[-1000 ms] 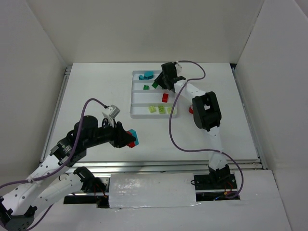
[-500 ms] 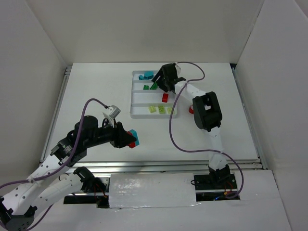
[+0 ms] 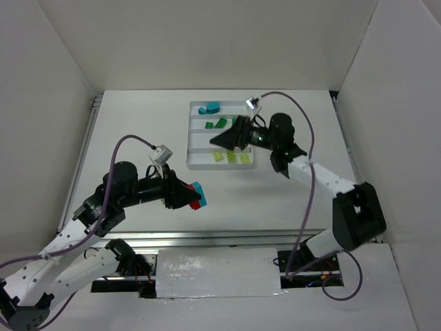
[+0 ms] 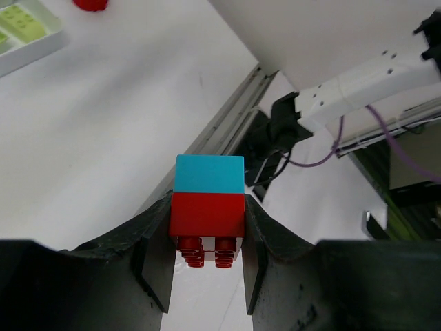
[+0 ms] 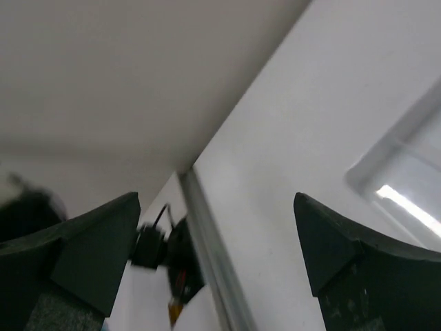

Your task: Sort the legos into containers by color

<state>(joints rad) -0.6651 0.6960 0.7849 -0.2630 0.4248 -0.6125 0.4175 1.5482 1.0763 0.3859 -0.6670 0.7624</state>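
Observation:
My left gripper is shut on a red lego with a teal-blue lego stuck to its far side; this stack hangs above the table left of centre. The white tray of containers holds teal-blue legos in its far compartment, dark green legos in the second, and pale yellow-green legos in the nearest. My right gripper is open and empty, pointing left over the third compartment and hiding its contents.
A loose red lego lies on the table just beyond the tray's corner. The table's metal rail runs along the near edge. White walls enclose the left, back and right sides.
The right gripper opened and left a dark green lego in the second compartment, then swung up over the third as its arm moved right. The left gripper shifted slightly right with its stack.

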